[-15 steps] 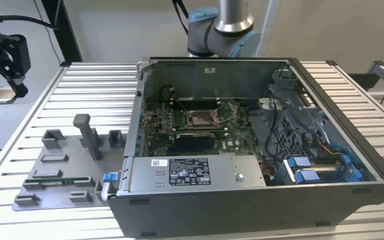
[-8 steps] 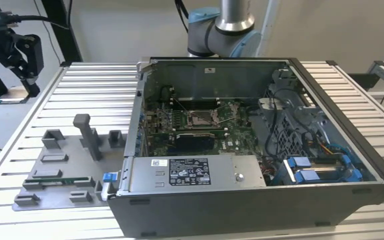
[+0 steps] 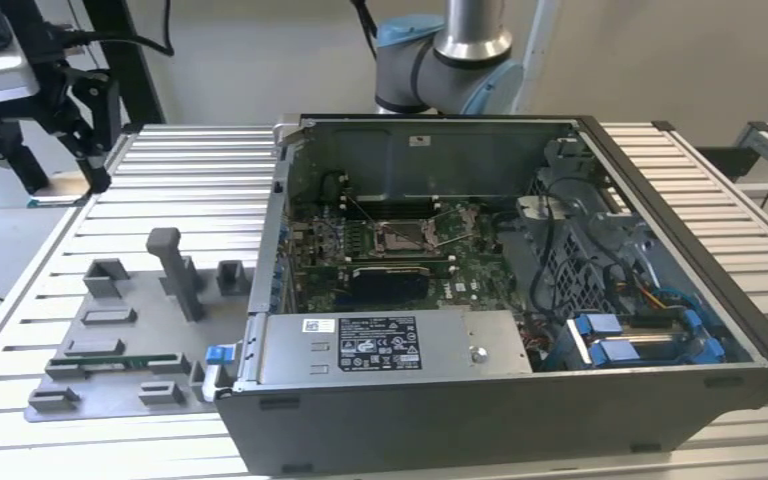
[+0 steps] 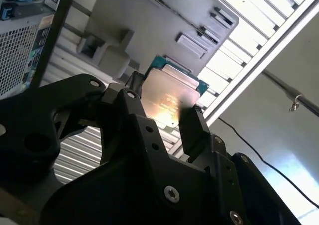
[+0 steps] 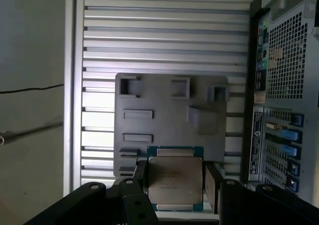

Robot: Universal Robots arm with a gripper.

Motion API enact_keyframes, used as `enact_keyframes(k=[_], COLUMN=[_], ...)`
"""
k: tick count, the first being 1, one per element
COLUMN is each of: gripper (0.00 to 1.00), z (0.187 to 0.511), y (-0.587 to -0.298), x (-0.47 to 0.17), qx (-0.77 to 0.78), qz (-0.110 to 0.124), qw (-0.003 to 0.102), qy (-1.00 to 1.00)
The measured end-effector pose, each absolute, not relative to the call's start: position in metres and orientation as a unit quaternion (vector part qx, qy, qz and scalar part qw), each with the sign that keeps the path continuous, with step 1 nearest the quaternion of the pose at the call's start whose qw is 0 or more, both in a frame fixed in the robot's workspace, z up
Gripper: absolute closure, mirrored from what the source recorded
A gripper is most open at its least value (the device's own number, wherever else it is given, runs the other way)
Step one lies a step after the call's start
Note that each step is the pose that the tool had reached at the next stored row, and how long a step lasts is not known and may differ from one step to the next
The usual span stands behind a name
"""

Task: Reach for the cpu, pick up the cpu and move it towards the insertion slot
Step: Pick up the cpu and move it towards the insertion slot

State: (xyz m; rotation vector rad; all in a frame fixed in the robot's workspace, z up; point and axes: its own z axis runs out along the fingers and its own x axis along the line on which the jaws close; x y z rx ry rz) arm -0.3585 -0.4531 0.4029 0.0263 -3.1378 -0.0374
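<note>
Slatted metal table (image 3: 184,170) is carrying a grey fixture plate (image 3: 117,345) and an open computer case (image 3: 491,400). The cpu (image 5: 174,177), silver-grey (green rim showing), is sitting clamped between the gripper's (image 5: 175,181) fingers, which are hiding its side edges. The gripper is hanging at the exterior view's far left, well apart from the insertion slot (image 3: 402,235).

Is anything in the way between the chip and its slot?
The hand holds the chip beside the open computer case; its side wall rises between them, but the slot looks uncovered from above.
</note>
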Motion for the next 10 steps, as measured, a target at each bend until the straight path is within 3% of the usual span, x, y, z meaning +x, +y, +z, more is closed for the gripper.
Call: enact_keyframes(k=[10], gripper=[1.0], z=[0.403], y=[-0.453], x=[-0.314], qx=[0.008], qz=[-0.012], qw=[0.002], qy=[-1.0])
